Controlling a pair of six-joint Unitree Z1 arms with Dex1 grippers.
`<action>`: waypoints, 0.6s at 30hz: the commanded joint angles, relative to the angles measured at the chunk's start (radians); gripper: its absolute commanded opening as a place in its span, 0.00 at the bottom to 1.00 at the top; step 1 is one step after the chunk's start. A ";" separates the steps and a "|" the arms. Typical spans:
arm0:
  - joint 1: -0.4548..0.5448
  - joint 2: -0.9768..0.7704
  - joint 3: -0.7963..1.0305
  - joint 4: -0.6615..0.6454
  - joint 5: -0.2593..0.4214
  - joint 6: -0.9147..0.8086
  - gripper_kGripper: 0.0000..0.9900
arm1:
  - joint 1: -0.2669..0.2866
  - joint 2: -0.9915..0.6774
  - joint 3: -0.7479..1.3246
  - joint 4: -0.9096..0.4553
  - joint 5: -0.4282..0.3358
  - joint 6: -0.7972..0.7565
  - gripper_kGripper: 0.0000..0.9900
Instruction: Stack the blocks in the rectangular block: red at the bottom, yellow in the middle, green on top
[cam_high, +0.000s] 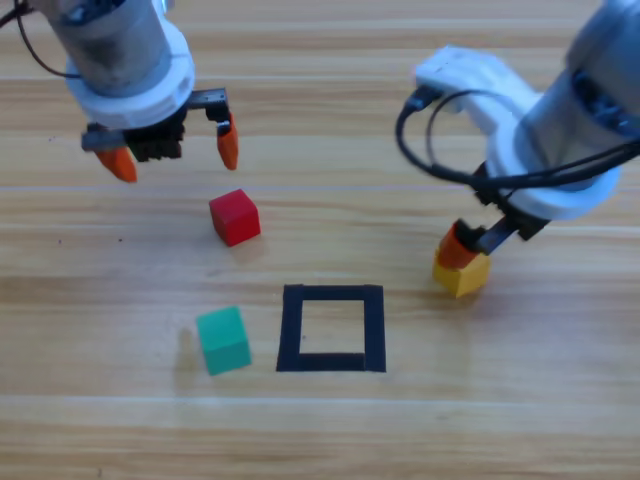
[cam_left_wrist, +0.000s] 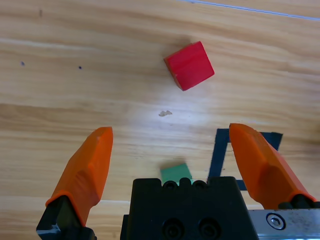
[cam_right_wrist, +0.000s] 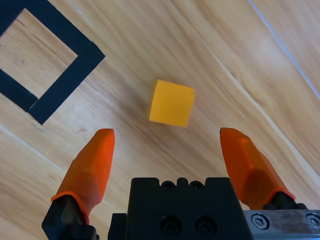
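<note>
The red cube (cam_high: 234, 217) (cam_left_wrist: 190, 65) lies on the wood just below and right of my left gripper (cam_high: 175, 157) (cam_left_wrist: 172, 130). That gripper hovers open and holds nothing. The green cube (cam_high: 223, 340) (cam_left_wrist: 176, 173) sits left of the black tape square (cam_high: 292, 328) (cam_left_wrist: 220, 152) (cam_right_wrist: 65, 82), whose centre is bare wood. To the right of the square rests the yellow cube (cam_high: 462, 272) (cam_right_wrist: 172, 103). My right gripper (cam_high: 468, 250) (cam_right_wrist: 167, 132) hangs directly over it, open, with the cube ahead of the jaws and not touched.
The right arm's black cable (cam_high: 430, 150) loops above the yellow cube. Bare wooden tabletop (cam_high: 480, 420) stretches along the front edge below the square.
</note>
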 joint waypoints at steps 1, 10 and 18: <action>0.049 0.097 -0.069 0.020 -0.064 -0.089 1.00 | 0.010 0.119 -0.018 -0.015 -0.014 -0.005 0.94; 0.046 0.189 -0.126 0.033 -0.076 -0.245 1.00 | -0.011 0.208 -0.050 -0.026 -0.028 0.000 0.93; 0.040 0.274 -0.192 0.076 -0.075 -0.325 1.00 | -0.045 0.269 -0.087 -0.024 -0.013 0.000 0.84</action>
